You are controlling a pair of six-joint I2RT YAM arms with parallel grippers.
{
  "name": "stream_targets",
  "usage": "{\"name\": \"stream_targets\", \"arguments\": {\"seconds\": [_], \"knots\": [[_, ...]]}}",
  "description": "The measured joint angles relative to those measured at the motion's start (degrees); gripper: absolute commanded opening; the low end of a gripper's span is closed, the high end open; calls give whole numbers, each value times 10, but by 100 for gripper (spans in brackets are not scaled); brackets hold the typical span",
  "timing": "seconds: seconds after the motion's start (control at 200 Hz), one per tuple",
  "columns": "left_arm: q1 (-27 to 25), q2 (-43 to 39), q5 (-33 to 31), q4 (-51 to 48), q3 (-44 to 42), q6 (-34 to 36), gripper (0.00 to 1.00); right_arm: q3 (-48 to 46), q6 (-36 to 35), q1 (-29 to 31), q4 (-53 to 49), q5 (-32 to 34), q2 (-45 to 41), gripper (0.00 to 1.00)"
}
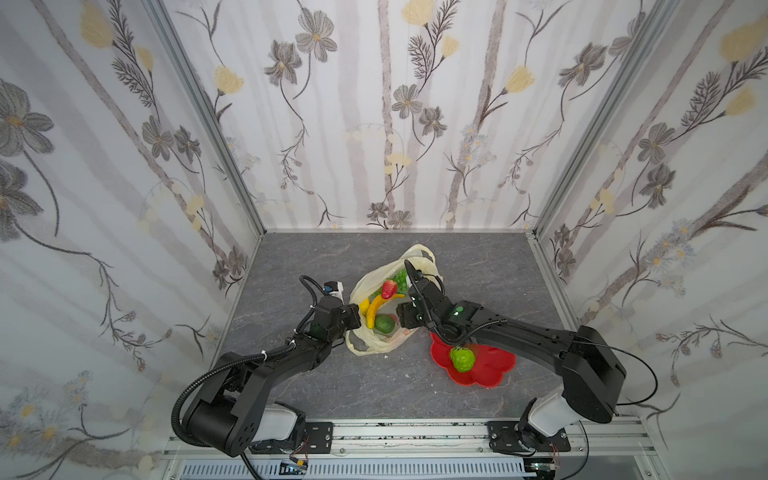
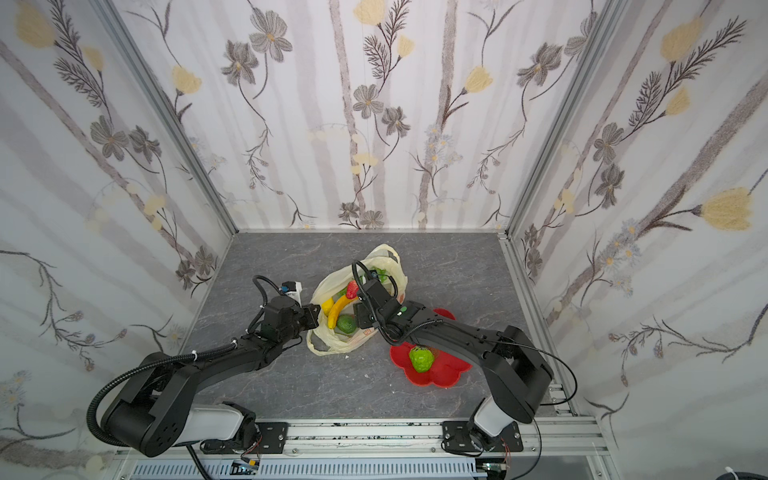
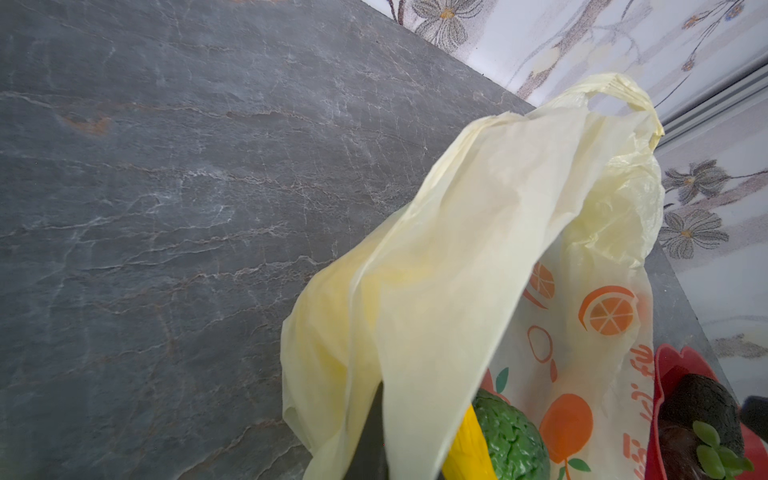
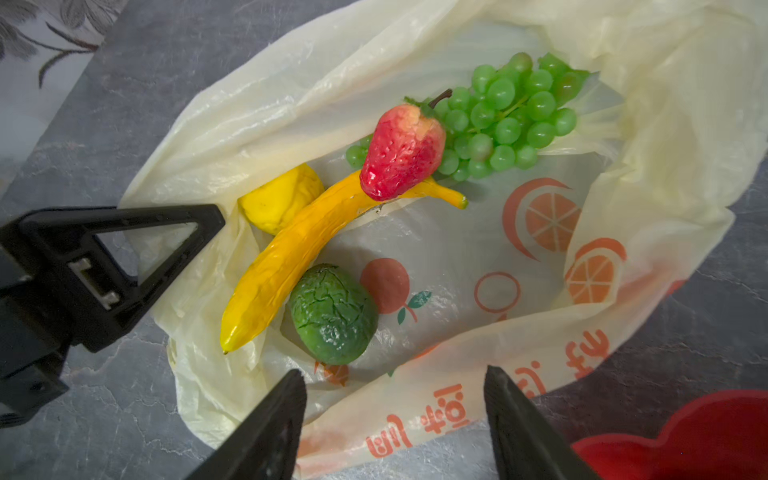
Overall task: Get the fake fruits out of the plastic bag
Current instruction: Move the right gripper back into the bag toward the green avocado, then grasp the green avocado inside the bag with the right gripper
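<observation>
Five fake fruits (image 4: 332,316) lie inside the plastic bag (image 4: 291,95), strawberry (image 4: 401,153) atop banana (image 4: 291,249). Left gripper (image 1: 355,316) clamps the bag's rim; right gripper (image 4: 395,372) hovers above, spread wide, empty. Custard apple (image 1: 462,359) sits on the red plate (image 1: 494,372).

Basically a little booth: white wallpaper walls (image 1: 353,124) with grey and pale-yellow flowers on the left, far and right, silver aluminium corner posts (image 1: 210,124), a dark grey marble-look tabletop (image 1: 374,395), a silver aluminium rail (image 1: 415,434) along the near edge. Soft, even light.
</observation>
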Motion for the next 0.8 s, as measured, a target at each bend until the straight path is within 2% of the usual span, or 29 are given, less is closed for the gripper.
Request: {"name": "stream_targets", "arguments": {"seconds": [0.34, 0.799], "knots": [[0, 0, 0, 0, 0, 0, 8, 72, -58, 34, -11, -32, 106, 70], [0, 0, 0, 0, 0, 0, 8, 118, -73, 33, -36, -47, 185, 76]]}}
